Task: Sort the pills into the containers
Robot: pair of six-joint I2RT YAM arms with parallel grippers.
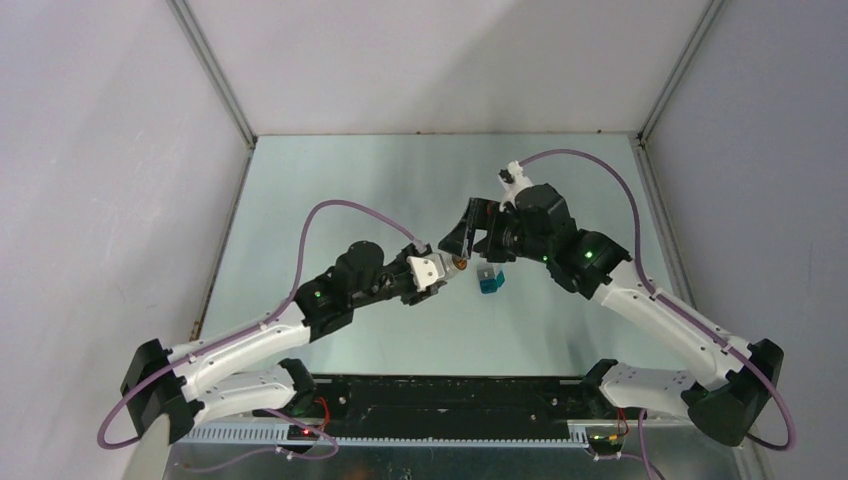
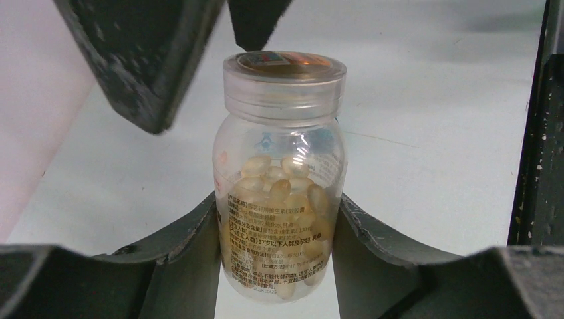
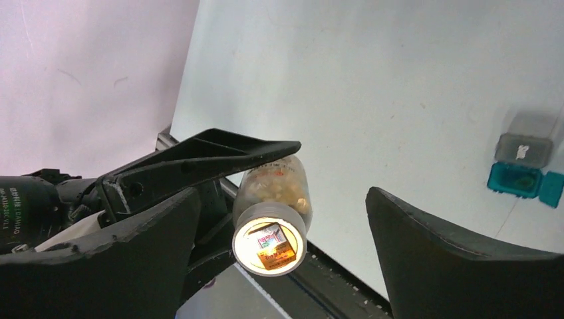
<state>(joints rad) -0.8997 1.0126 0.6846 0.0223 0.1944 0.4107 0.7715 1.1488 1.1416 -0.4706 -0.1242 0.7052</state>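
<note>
Jaws first: your left gripper [image 1: 450, 266] was clamped on the pill bottle [image 1: 461, 264]. Your right gripper [image 1: 468, 243] gaped at its cap, and the teal container [image 1: 490, 281] sat at the bottle's 4 o'clock. Left wrist view: fingers [image 2: 179, 246] pinched the bottle's sides, with pills [image 2: 279, 193] inside and the cap on. Right wrist view: your spread fingers flanked the cap, with the container off at 3 o'clock.

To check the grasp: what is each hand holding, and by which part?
The left hand grips the pill bottle by its lower body; the right hand, open beside its cap, holds nothing.
</note>
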